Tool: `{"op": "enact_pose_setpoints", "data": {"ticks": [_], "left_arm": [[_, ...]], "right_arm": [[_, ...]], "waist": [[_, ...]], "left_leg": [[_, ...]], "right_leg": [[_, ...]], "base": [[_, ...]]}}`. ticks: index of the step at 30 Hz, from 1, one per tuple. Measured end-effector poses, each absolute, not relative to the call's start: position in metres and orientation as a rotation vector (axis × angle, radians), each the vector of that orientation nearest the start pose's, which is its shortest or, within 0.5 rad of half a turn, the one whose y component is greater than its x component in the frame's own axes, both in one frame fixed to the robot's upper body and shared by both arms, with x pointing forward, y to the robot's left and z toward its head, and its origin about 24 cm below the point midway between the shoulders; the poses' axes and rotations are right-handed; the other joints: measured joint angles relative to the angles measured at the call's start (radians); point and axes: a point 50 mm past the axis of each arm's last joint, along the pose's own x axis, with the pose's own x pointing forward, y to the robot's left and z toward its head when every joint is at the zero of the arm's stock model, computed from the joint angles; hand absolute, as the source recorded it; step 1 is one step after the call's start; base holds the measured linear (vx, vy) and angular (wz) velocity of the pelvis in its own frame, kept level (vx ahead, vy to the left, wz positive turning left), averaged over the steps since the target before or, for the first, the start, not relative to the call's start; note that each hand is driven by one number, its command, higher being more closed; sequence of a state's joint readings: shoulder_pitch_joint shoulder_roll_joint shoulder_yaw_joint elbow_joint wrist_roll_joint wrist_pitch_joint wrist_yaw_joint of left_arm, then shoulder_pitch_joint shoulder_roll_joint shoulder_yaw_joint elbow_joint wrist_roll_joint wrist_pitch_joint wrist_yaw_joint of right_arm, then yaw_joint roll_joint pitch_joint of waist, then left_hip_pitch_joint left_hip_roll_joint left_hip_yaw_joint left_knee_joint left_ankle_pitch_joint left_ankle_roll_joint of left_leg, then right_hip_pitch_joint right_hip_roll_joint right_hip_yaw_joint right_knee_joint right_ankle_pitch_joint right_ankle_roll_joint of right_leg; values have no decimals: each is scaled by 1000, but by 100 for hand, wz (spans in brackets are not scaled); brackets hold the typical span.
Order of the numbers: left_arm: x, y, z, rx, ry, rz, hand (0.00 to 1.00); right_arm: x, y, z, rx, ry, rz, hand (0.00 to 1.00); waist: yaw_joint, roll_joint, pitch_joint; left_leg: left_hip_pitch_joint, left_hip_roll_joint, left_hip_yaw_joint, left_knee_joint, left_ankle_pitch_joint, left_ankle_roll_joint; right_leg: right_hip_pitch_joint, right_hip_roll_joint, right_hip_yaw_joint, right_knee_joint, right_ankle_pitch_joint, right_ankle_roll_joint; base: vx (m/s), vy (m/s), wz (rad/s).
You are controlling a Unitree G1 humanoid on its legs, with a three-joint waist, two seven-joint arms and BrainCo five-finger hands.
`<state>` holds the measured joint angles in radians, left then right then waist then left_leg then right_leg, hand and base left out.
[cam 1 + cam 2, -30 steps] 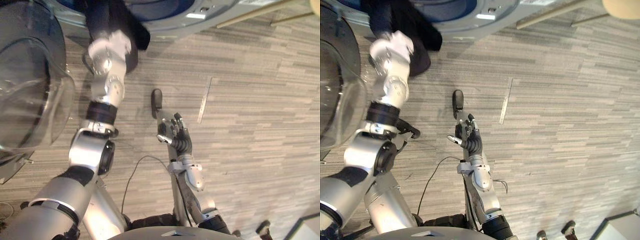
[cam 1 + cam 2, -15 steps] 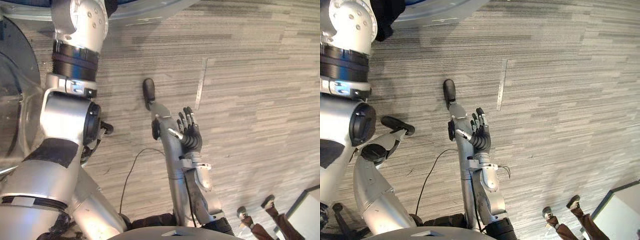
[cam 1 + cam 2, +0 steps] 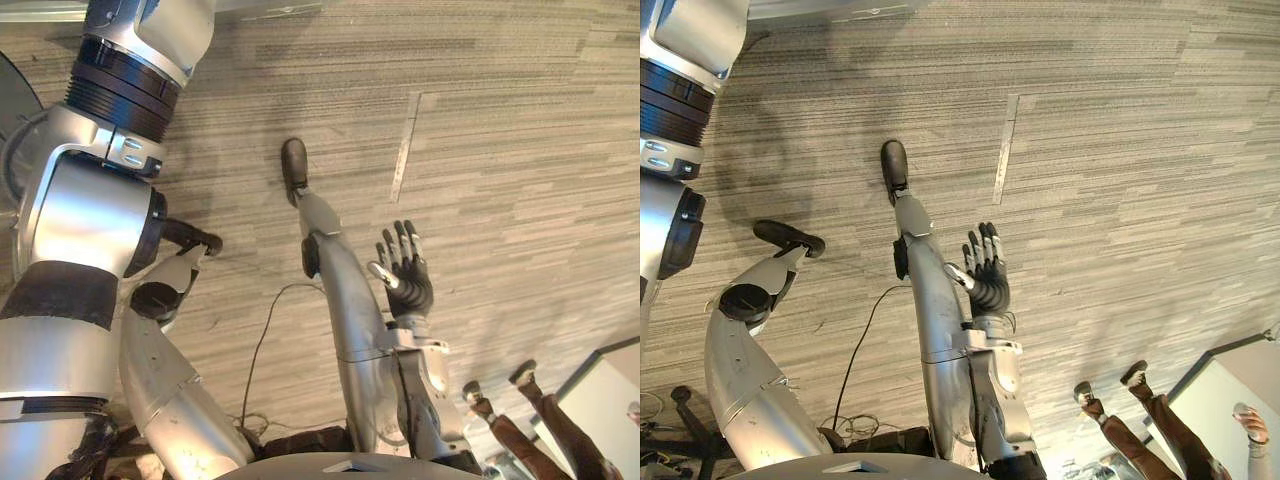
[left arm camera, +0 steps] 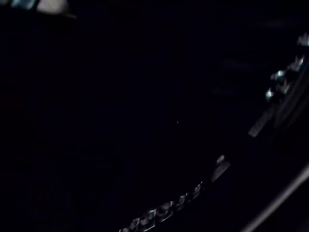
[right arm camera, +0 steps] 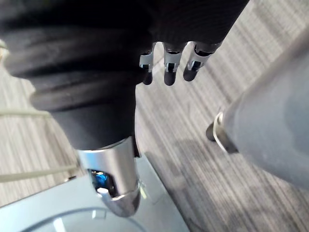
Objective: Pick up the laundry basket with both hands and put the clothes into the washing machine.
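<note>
Grey plank floor under your right hand: fingers straight, spread, holding and touching nothing. Your left hand sits in darkness, grip impossible to tell.

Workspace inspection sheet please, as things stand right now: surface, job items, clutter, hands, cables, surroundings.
surface: grey plank floor.
job's things: part of the washing machine seen.
clutter: one pale strip lying on the floor.
hands: right hand open, holding nothing, raised above the floor; left hand in darkness, state unreadable.
cables: a thin black cable on the floor.
surroundings: a person's legs and a pale box near the right arm.
</note>
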<state>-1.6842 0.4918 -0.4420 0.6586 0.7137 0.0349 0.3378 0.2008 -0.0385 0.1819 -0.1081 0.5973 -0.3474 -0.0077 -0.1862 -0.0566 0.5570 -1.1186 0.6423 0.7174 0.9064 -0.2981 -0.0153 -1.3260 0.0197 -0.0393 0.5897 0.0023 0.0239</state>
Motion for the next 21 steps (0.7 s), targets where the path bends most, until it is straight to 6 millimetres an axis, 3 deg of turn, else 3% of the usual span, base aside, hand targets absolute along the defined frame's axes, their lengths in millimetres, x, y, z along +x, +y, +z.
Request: {"op": "enact_pose_setpoints", "data": {"ticks": [6,9,11,15,21], "left_arm": [[320,105,482,1271,-1200,608,0],[327,110,476,1139,-1147,597,0],[340,119,464,955,-1052,546,0],[372,149,417,606,-821,449,0],[392,204,362,220,-588,437,0]], "right_arm": [[191,-158,24,586,-112,-76,0],[190,-160,19,581,-97,-90,0],[190,-160,19,582,-95,-91,0],[190,-158,14,571,-64,-89,0],[190,-157,9,541,-12,-70,0]], "waist": [[0,0,0],[3,0,0],[3,1,0],[5,2,1],[25,2,1]], "left_leg": [[-10,-17,-1,-58,51,0],[-5,-24,-7,-78,71,1],[7,-26,-10,-84,75,1],[55,-43,-27,-118,95,-4],[110,-62,-27,-158,119,-7]], "right_leg": [[10,-5,-23,-58,33,-25],[22,-11,-37,-62,36,-29],[41,-12,-42,-69,38,-32],[111,-18,-60,-102,46,-34],[179,-19,-66,-151,68,-38]], "base": [[41,37,9],[26,28,17],[31,41,11],[31,50,14],[19,31,7]]}}
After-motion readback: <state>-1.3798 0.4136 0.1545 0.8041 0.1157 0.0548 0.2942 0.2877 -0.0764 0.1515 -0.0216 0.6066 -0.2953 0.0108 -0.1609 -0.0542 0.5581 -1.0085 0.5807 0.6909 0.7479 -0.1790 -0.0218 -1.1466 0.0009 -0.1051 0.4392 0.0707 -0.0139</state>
